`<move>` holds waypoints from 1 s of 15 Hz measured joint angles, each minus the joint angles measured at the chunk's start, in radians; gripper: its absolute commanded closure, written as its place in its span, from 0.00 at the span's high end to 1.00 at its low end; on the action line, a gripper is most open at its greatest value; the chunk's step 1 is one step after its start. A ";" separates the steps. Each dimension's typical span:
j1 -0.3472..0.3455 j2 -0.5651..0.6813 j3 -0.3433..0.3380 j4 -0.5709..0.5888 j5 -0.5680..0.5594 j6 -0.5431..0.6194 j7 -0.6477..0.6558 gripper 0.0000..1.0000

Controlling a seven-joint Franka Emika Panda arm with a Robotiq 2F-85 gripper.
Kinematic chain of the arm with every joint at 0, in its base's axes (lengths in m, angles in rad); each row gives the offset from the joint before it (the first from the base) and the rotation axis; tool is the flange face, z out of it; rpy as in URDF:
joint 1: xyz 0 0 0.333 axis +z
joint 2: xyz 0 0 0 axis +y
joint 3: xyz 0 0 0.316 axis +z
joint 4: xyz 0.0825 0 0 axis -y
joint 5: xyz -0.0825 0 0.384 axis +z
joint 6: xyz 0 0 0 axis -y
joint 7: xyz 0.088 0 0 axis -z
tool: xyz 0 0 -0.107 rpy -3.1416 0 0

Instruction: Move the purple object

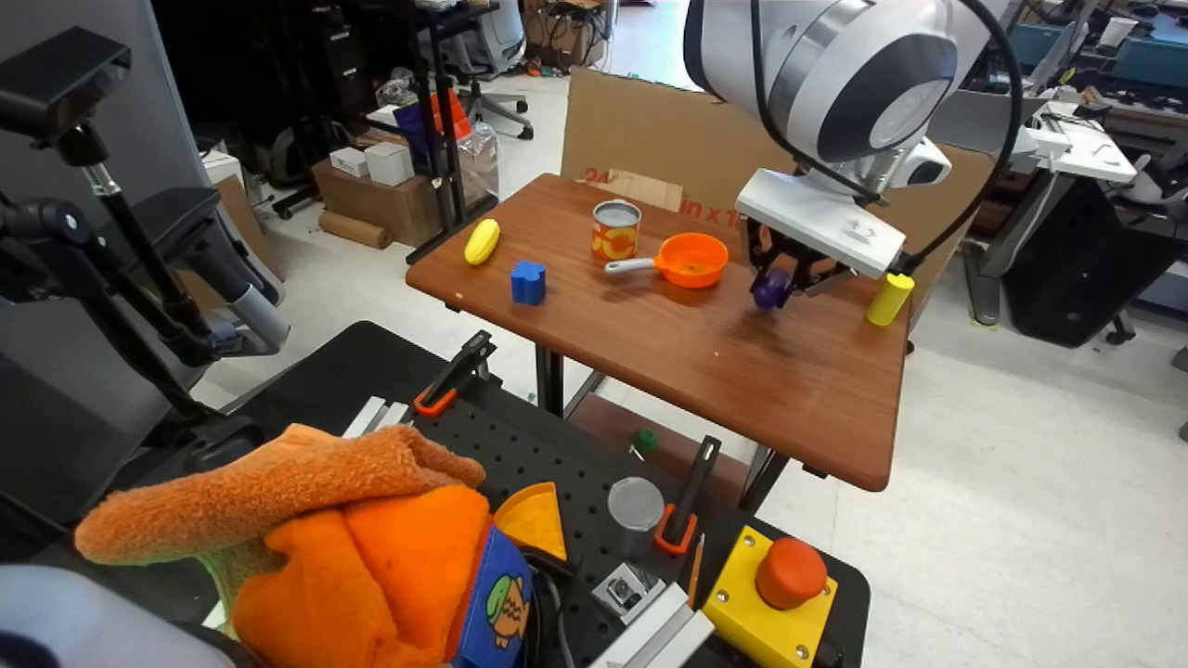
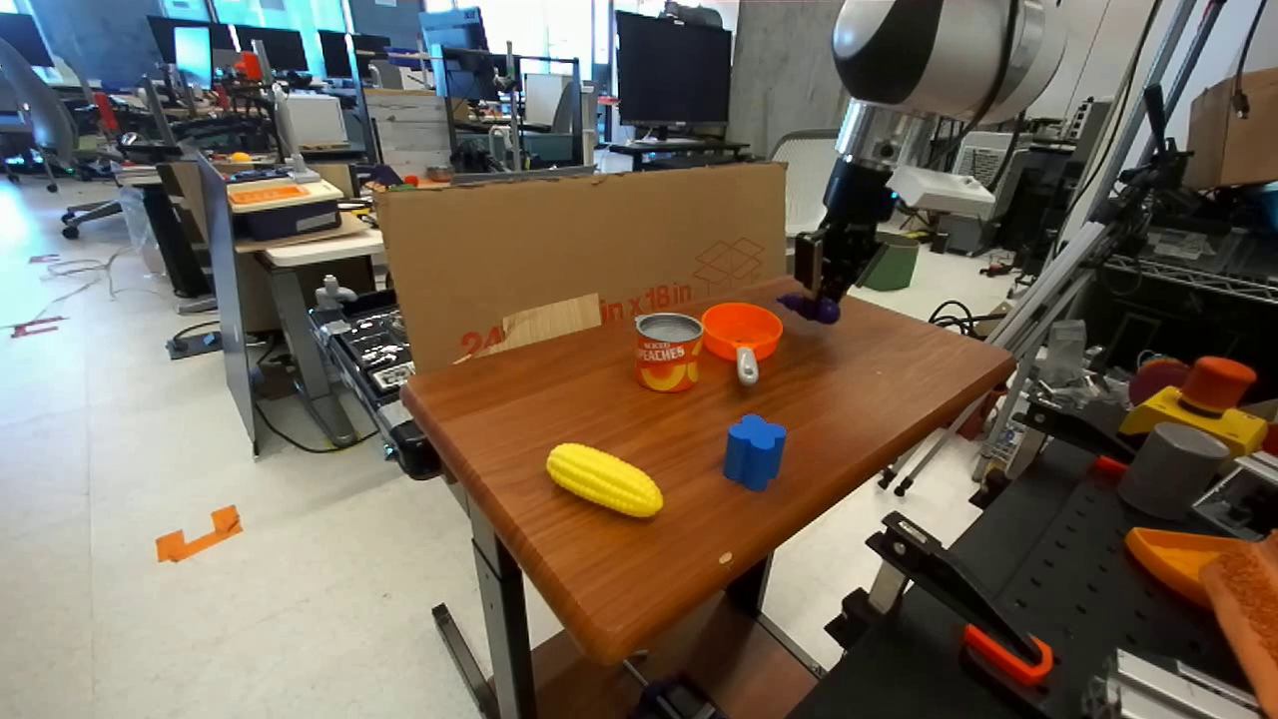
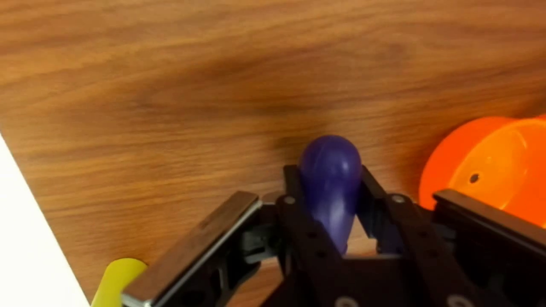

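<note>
The purple object (image 3: 330, 155) is a smooth, dark purple, elongated lump with a rounded end. It lies between the two black fingers of my gripper (image 3: 329, 181), which press on it from both sides in the wrist view. In both exterior views the purple object (image 1: 770, 289) (image 2: 817, 309) shows at the fingertips of the downward-pointing gripper (image 1: 784, 278). It appears held a little above the wooden table, with a shadow below it. Its narrow rear end is partly hidden by a finger.
An orange pan (image 1: 691, 260) with a grey handle stands close beside the gripper. A yellow cylinder (image 1: 889, 300) stands near the table's edge. A peach can (image 1: 616, 232), blue block (image 1: 528, 282) and yellow corn (image 1: 482, 242) are farther along. Cardboard (image 2: 589, 240) stands behind the table.
</note>
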 measured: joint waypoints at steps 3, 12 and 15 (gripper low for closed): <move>-0.036 -0.140 -0.002 -0.140 -0.040 -0.012 -0.085 0.08; -0.076 -0.333 -0.153 -0.308 -0.150 -0.109 -0.123 0.08; -0.076 -0.306 -0.160 -0.298 -0.150 -0.109 -0.115 0.08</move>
